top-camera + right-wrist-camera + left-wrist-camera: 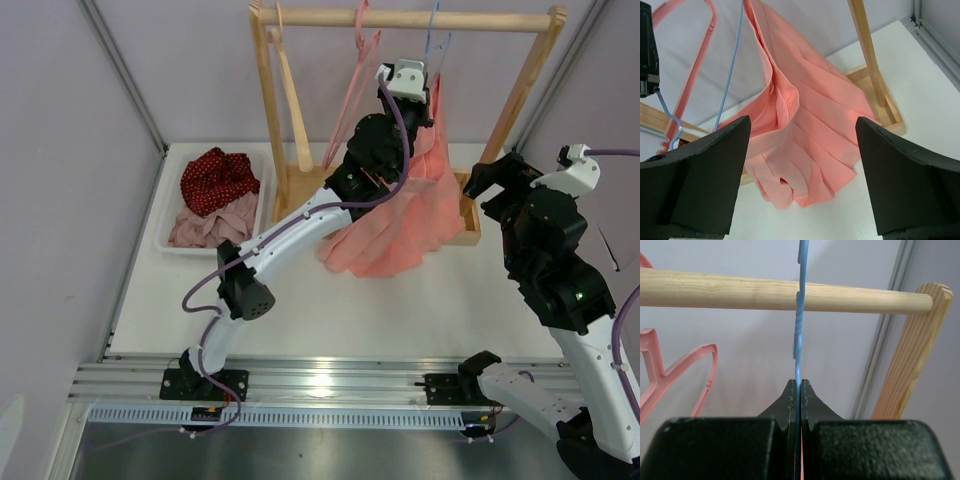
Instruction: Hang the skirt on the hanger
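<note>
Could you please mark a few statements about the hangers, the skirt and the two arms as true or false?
1. The left jaws are shut on the thin pale blue hanger. True.
2. The right jaws grip the salmon-pink pleated fabric skirt. False: they stand open, clear of it.
3. The pink plastic hanger hangs from the round wooden rail. True.
4. The red white-dotted cloth lies on the rack's base. False: it sits in the white tray.

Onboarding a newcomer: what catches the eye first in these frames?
The salmon skirt hangs below the right end of the wooden rail, fanning down to the table. The left hand is shut on the blue hanger just under that rail; the right hand stands open, facing the skirt.
</note>
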`<state>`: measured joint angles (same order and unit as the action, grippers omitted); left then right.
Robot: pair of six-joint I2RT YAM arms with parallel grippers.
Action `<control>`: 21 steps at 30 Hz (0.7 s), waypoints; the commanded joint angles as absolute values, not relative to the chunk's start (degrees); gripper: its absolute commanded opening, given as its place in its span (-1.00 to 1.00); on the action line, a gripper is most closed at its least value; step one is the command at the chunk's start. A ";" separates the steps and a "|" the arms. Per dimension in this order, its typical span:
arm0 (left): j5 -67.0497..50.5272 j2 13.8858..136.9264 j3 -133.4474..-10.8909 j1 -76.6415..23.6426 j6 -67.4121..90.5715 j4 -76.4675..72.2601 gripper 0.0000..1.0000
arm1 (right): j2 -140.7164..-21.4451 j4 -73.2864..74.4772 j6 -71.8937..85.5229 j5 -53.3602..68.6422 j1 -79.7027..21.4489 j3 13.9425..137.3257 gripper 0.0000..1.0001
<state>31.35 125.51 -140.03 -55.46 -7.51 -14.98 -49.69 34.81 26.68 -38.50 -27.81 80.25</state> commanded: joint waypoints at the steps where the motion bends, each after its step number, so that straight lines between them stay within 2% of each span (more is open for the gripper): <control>1: 32.25 125.51 -144.76 -54.14 -7.91 -27.50 -1.00 | -49.66 32.78 25.84 -38.41 -27.33 79.81 0.82; 8: 32.43 129.46 -146.60 -52.82 -6.16 -30.76 -1.00 | -50.10 32.61 25.93 -36.56 -27.16 79.72 0.81; 21: 27.26 131.66 -146.25 -50.71 -1.06 -25.58 -1.00 | -49.48 31.11 26.02 -35.51 -26.90 76.65 0.81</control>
